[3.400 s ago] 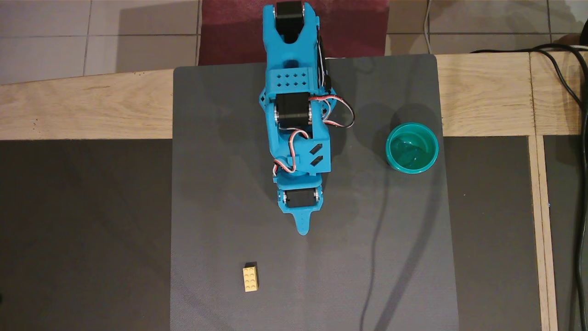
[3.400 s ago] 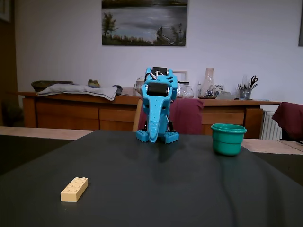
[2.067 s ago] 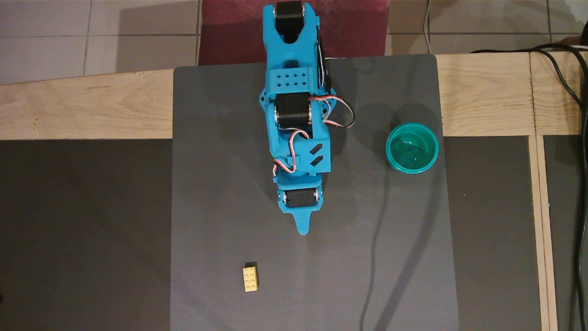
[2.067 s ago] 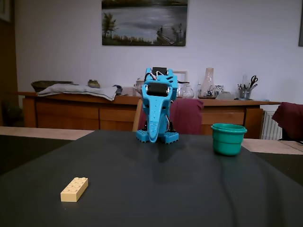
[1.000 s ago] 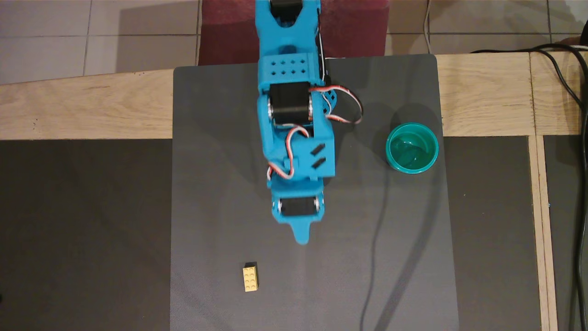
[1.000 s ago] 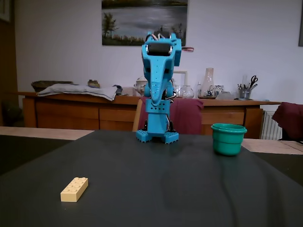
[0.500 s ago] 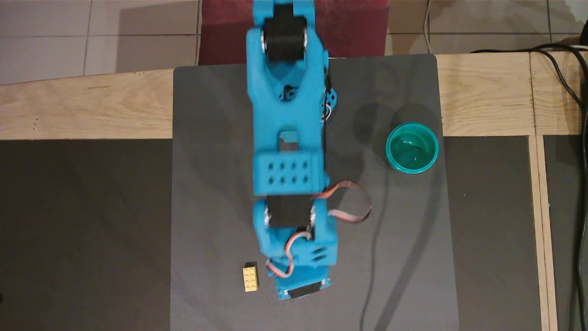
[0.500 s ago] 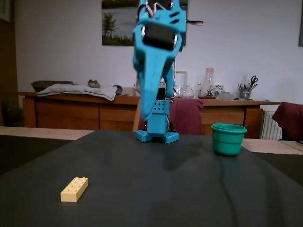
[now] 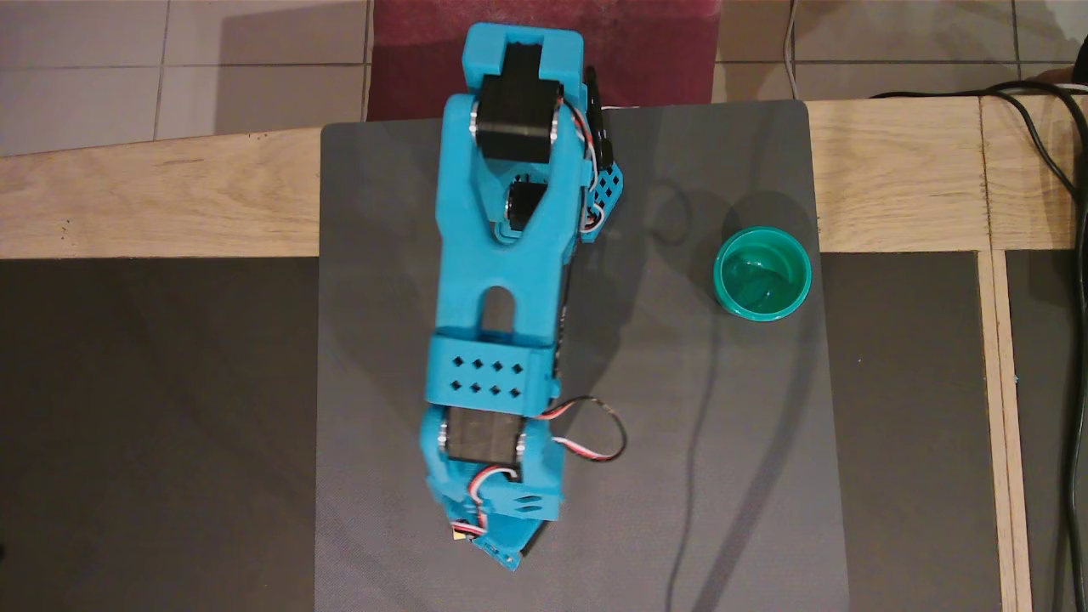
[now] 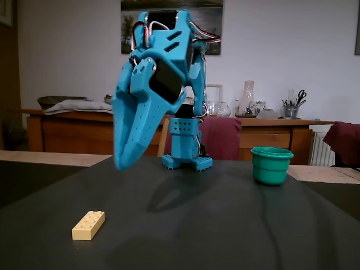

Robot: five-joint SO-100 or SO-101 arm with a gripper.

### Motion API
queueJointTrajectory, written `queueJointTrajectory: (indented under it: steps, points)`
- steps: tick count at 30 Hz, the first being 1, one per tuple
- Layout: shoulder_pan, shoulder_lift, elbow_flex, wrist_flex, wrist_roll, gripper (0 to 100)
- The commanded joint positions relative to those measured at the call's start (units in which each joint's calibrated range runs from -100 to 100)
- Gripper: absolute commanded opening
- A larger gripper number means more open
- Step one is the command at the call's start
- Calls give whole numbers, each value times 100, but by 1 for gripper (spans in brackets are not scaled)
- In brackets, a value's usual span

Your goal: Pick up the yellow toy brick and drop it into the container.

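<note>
The yellow toy brick (image 10: 88,225) lies flat on the dark mat at the front left of the fixed view. In the overhead view my wrist covers nearly all of it; only a sliver of the brick (image 9: 459,535) shows at the arm's left edge. My blue gripper (image 10: 120,164) hangs tip-down above the mat, a little right of the brick and well clear of it, its fingers together with nothing between them. In the overhead view the gripper (image 9: 507,561) points toward the mat's near edge. The container, a green cup (image 9: 719,274), stands upright and empty at the right (image 10: 271,167).
A grey mat (image 9: 722,476) covers the table's middle, with the arm's base (image 10: 187,162) at its far edge. Bare wood (image 9: 170,195) flanks the mat's far part, and black cables (image 9: 1073,340) run along the far right. A sideboard with clutter stands behind the table.
The arm rose from its folded rest, stretched forward and swung slightly toward the brick. Its wrist moved over the brick's spot, hiding most of the brick from above. Brick and cup stayed put.
</note>
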Motion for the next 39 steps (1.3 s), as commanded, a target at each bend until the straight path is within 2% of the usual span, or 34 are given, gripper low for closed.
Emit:
queueJointTrajectory:
  steps: [1, 4, 6, 17, 24, 29, 36, 39]
  points:
    - [215, -54, -217, -40, 857, 0]
    - [355, 5, -217, -49, 1469, 0]
    - [401, 31, -199, -49, 1689, 0]
    - [347, 317, -136, -58, 1845, 0]
    - [571, 1051, -136, -1142, 1934, 0]
    - [703, 1270, -136, -1355, 2112, 0]
    - [703, 1304, -127, -1329, 2149, 20]
    - [711, 1304, -118, -1284, 2227, 23]
